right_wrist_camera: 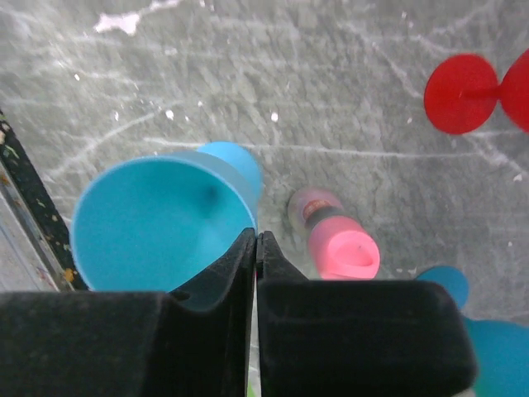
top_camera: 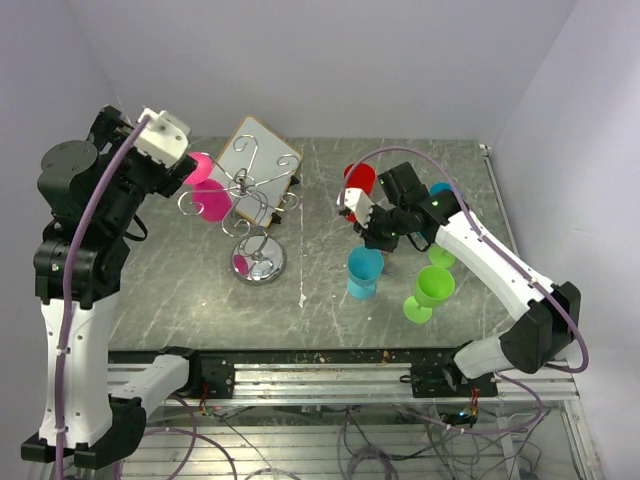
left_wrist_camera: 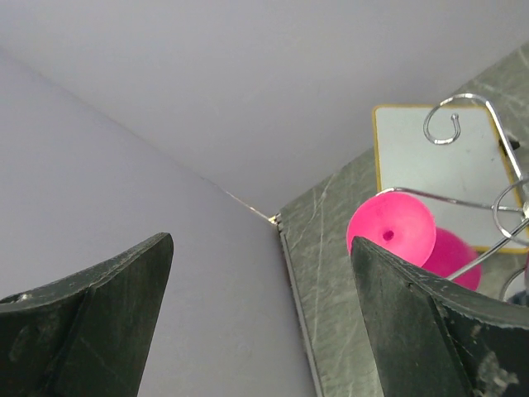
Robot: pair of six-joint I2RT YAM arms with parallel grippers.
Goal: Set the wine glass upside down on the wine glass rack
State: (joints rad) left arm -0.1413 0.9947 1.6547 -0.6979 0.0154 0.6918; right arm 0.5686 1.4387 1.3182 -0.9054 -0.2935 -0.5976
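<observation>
The silver wire wine glass rack (top_camera: 266,262) stands left of the table's middle. A pink wine glass (top_camera: 211,199) hangs upside down on its left hook arm. In the left wrist view its round foot (left_wrist_camera: 391,230) sits on the rack's wire (left_wrist_camera: 463,199). My left gripper (top_camera: 188,172) is raised just left of that glass, open and empty (left_wrist_camera: 260,248). My right gripper (top_camera: 369,233) is shut (right_wrist_camera: 257,236), its tips right at the rim of an upright blue wine glass (top_camera: 364,271) (right_wrist_camera: 157,223). They pinch the rim.
A white-faced board (top_camera: 262,152) lies behind the rack. A red glass (top_camera: 358,180), a green glass (top_camera: 432,290) and another blue glass (top_camera: 440,189) stand around the right arm. A small pink-capped bottle (right_wrist_camera: 340,246) stands beside the blue glass.
</observation>
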